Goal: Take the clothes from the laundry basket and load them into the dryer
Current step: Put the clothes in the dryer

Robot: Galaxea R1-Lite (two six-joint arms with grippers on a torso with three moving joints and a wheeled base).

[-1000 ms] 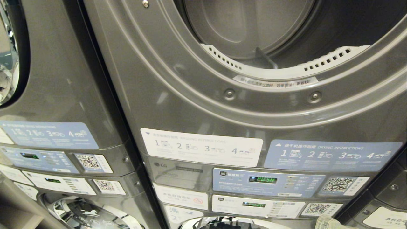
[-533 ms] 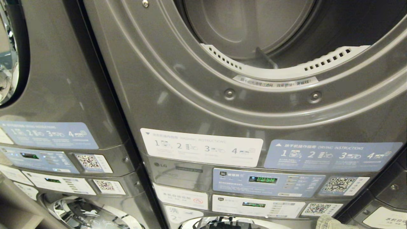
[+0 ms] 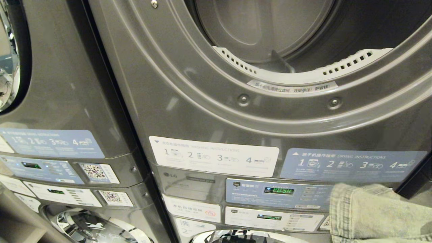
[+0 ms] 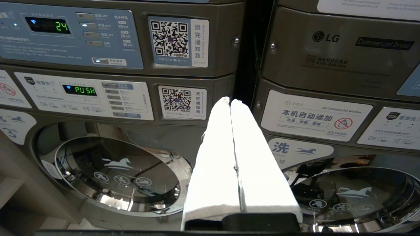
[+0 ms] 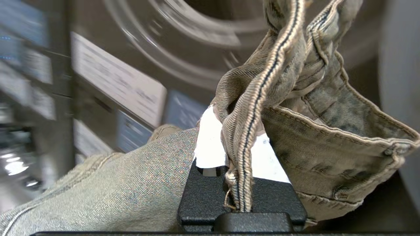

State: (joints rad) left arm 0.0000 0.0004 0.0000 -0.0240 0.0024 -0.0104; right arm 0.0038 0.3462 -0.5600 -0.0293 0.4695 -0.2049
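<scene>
Our right gripper [image 5: 241, 154] is clamped on a seam of the denim garment [image 5: 295, 131], which hangs either side of it, below the dryer opening [image 3: 303, 33]. Trailing cloth could snag the rim. Only the left wrist view shows our left gripper [image 4: 230, 103], pressed together, empty.

You see a dryer [image 3: 202, 111] of smooth, semi-glossy grey metal carrying flat paper-like labels [image 3: 214, 156]. At lower right, the jeans [image 3: 371, 216] are faded, coarse denim cloth with raised stitched seams.
</scene>
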